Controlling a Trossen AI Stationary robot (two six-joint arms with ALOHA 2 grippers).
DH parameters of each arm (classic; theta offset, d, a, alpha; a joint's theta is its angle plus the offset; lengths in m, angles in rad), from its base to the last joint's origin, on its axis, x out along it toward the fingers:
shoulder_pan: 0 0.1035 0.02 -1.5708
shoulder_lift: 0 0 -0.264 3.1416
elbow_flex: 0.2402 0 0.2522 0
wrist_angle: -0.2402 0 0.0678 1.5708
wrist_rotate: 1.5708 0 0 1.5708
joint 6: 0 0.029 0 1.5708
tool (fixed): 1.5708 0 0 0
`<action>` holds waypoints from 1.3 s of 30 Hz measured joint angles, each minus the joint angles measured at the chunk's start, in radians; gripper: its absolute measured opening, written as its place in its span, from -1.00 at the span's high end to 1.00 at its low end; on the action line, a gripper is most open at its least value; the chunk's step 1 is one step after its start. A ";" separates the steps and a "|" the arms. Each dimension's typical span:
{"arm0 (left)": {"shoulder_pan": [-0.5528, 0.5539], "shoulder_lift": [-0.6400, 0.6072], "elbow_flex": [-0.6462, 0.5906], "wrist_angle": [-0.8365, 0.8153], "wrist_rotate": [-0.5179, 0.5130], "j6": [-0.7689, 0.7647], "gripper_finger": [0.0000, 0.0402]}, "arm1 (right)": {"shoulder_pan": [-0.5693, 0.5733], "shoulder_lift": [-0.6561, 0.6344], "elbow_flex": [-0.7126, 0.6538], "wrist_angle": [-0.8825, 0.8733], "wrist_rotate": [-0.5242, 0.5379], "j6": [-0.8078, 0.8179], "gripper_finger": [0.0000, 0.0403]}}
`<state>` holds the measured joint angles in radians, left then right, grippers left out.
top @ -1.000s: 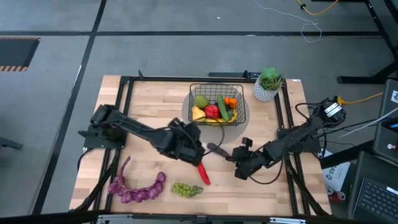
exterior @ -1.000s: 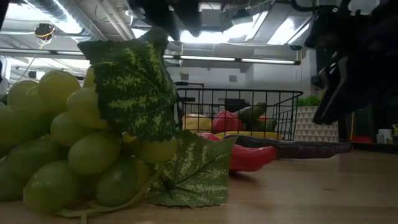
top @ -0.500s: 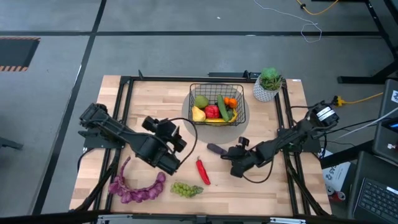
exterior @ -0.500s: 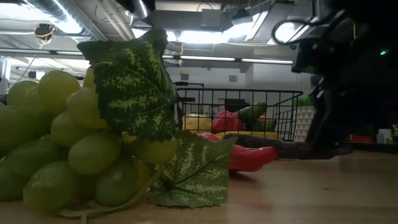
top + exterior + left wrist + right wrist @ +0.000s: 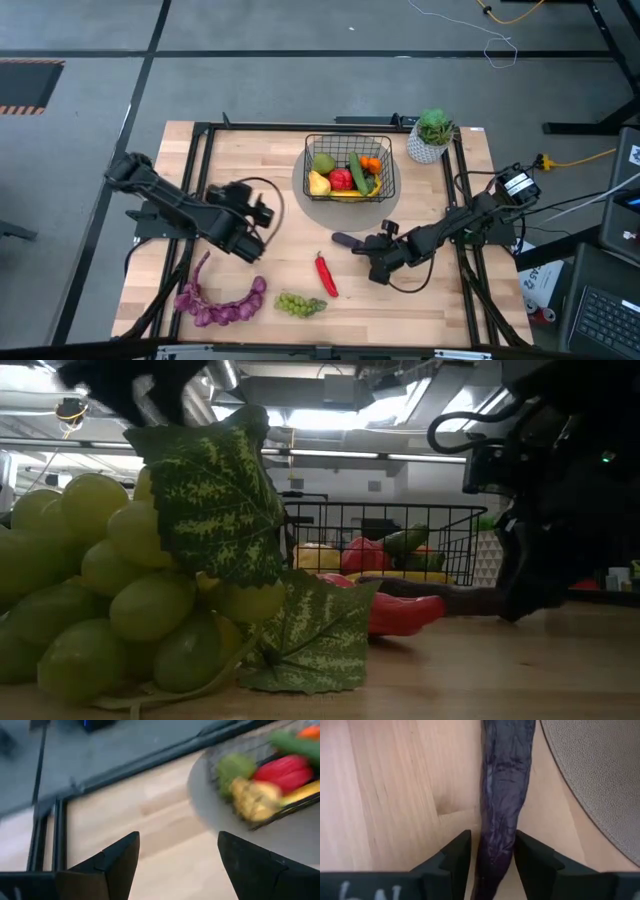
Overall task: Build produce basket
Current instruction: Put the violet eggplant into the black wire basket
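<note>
The dark eggplant (image 5: 345,240) lies on the wood between the grey mat and the red chili (image 5: 325,273). My right gripper (image 5: 368,254) is low at the eggplant's right end, nearly shut around it. My left gripper (image 5: 262,212) hangs open over bare wood on the table's left half, with nothing between its fingers (image 5: 125,857). The black wire basket (image 5: 310,142) stands on the mat and holds a green apple, a cucumber, an orange, a banana and a red piece. Green grapes (image 5: 300,304) and a string of purple onions (image 5: 220,302) lie by the near edge. My right gripper (image 5: 492,855) is closing on the eggplant's narrow right end (image 5: 496,840) between its two fingers. It comes low from the table's right, with the fingers lying along the eggplant. The eggplant (image 5: 450,598) still rests flat on the table.
A green plant in a white pot (image 5: 431,135) stands at the far right of the basket. The grey round mat (image 5: 590,780) lies just beyond the eggplant. Green grapes with leaves (image 5: 120,600) fill the low view's left side. Bare wood lies between the two arms.
My left gripper has drawn back from above the chili toward the table's left edge and a little toward the far edge, staying open. My right gripper has come down onto the eggplant's right end. The produce has not moved.
</note>
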<state>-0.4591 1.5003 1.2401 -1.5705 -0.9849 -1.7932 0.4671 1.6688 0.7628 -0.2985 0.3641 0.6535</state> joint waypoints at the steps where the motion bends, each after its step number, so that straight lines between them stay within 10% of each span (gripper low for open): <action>1: -0.002 -0.025 -0.047 0.003 0.028 -0.043 -0.32 | 0.000 0.000 0.000 0.002 0.000 -0.006 0.28; 10: -0.077 -0.220 -0.460 0.369 0.205 -0.204 -0.32 | 0.000 0.001 0.000 0.011 -0.002 -0.034 0.89; 23: -0.100 -0.223 -0.643 0.832 0.343 -0.029 -0.32 | 0.000 0.002 0.182 -0.012 0.082 -0.330 0.89; 34: -0.100 -0.223 -0.643 0.831 0.334 -0.029 -0.32 | -0.051 0.001 0.594 -0.683 0.637 -0.448 0.89; 39: -0.100 -0.222 -0.643 0.831 0.283 -0.028 -0.32 | -0.186 0.000 0.738 -1.018 0.689 -0.372 0.87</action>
<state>-0.5587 1.2781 0.5972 -0.7391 -0.7015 -1.8214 0.2815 1.6686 1.5010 -1.3166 1.0536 0.2819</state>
